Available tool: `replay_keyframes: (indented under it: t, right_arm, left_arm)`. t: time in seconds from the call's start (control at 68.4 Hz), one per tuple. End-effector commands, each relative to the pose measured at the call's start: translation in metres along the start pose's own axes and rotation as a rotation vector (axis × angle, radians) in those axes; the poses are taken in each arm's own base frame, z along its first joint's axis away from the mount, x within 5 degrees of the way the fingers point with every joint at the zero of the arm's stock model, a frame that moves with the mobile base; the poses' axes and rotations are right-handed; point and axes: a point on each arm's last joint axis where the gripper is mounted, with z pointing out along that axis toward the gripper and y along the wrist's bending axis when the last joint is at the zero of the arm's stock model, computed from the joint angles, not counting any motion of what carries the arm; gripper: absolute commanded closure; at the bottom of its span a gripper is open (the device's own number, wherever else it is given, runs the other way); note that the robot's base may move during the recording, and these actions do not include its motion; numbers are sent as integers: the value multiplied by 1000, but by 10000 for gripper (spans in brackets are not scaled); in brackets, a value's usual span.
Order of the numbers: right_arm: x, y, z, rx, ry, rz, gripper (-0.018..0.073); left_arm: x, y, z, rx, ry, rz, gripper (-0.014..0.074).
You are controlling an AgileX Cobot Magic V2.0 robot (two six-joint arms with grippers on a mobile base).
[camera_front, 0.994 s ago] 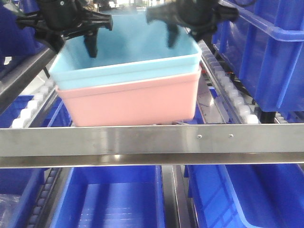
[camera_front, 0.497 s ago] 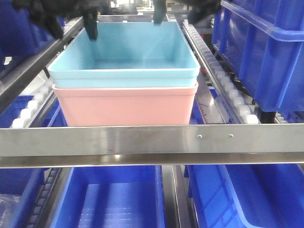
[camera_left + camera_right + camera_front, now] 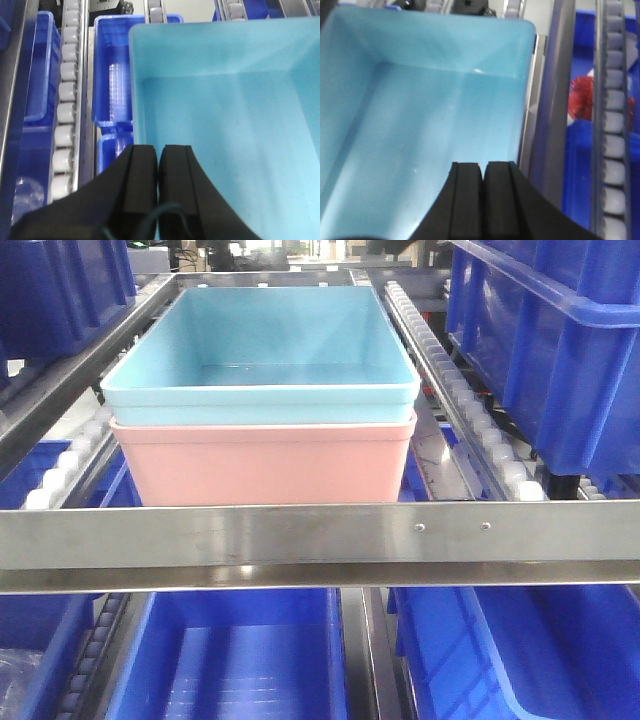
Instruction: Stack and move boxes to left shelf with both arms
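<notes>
Both arms have let go and pulled back, each end effector (image 3: pixel 159 185) (image 3: pixel 483 200) pinched shut on nothing, leaving the blue box (image 3: pixel 262 360) stacked in the pink box (image 3: pixel 262 465) on the shelf (image 3: pixel 320 535).

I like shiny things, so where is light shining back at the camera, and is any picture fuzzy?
Front view: sharp, with a bright sheen along the flat steel front bar. Right wrist view: soft, with small glints on the floor of the light turquoise plastic tub. Left wrist view: the black left gripper looks blurry up close.
</notes>
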Motion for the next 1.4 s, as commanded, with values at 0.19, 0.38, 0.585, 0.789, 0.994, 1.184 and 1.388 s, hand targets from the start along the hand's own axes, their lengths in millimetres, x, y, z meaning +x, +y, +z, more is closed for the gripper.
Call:
replay_keyframes:
  t: [0.19,0.38,0.585,0.789,0.994,1.184,1.388]
  right_arm:
    - [-19,-6,-61,-48,-129,21,503]
    - [-1,-10,-94,-144,-238,13,503]
    - [36,-19,-129,-244,-333,3,503]
    - [81,-35,-170,-288,-380,0,503]
    - [123,-52,-209,-300,-440,-45,503]
    - [150,-67,-249,-318,-553,-40,503]
    - [157,-75,-279,-331,-665,-28,503]
  left_arm:
    - [-7,4,-64,127,-182,-61,603]
    - [27,11,-89,207,-231,-82,604]
    - [59,23,-115,237,-260,-78,603]
    - [91,34,-149,308,-374,-81,604]
    - [132,49,-182,341,-449,-74,603]
    - [163,65,-218,335,-564,-1,604]
    - [175,77,-257,343,-732,29,608]
